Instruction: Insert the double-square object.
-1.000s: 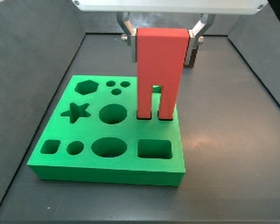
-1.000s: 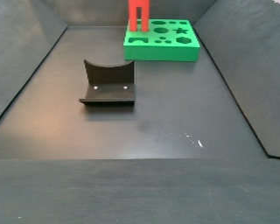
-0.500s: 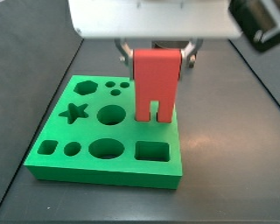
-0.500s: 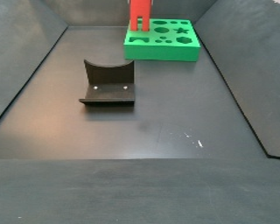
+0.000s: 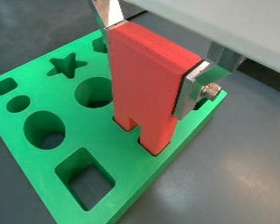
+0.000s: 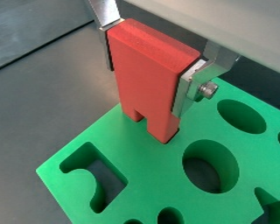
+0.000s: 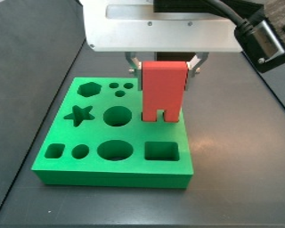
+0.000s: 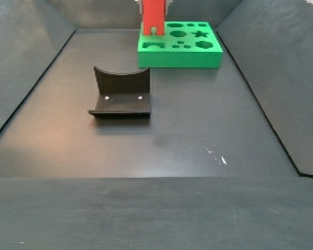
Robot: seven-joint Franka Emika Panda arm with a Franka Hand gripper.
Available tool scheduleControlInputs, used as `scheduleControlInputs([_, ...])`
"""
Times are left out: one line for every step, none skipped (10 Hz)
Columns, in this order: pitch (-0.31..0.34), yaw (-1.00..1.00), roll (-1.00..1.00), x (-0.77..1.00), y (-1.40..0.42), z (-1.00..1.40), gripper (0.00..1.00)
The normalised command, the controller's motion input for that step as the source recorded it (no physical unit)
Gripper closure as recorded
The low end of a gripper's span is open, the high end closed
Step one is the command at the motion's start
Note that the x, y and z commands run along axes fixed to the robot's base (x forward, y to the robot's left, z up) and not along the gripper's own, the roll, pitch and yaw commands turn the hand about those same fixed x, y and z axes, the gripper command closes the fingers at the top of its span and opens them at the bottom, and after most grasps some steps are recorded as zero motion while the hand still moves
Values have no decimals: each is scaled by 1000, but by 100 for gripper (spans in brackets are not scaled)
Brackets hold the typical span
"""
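The double-square object (image 7: 164,89) is a red block standing upright at the right side of the green board (image 7: 85,134), between the fingers of my gripper (image 7: 164,67). The gripper is shut on its upper part. Its two prongs go down into the board, and only a short part of the slot shows. In both wrist views the silver fingers (image 5: 201,83) (image 6: 194,83) clamp the block (image 5: 149,87) (image 6: 149,83) from two sides above the board (image 5: 130,162) (image 6: 143,175). In a side view the block (image 8: 153,18) stands at the board's left end (image 8: 186,57).
The board has other holes: a star (image 7: 76,113), round holes (image 7: 114,150) and a square hole (image 7: 160,151). The dark fixture (image 8: 120,95) stands on the floor in front of the board. Dark walls enclose the floor.
The gripper has come down with the red block. The block's top is lower, and less of its slot and prongs shows above the board.
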Motion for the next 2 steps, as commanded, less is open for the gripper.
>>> scheduleControlInputs([0,-129,-46,-23,23,0,100])
scheduleControlInputs([0,0,-33,0,20,0,100])
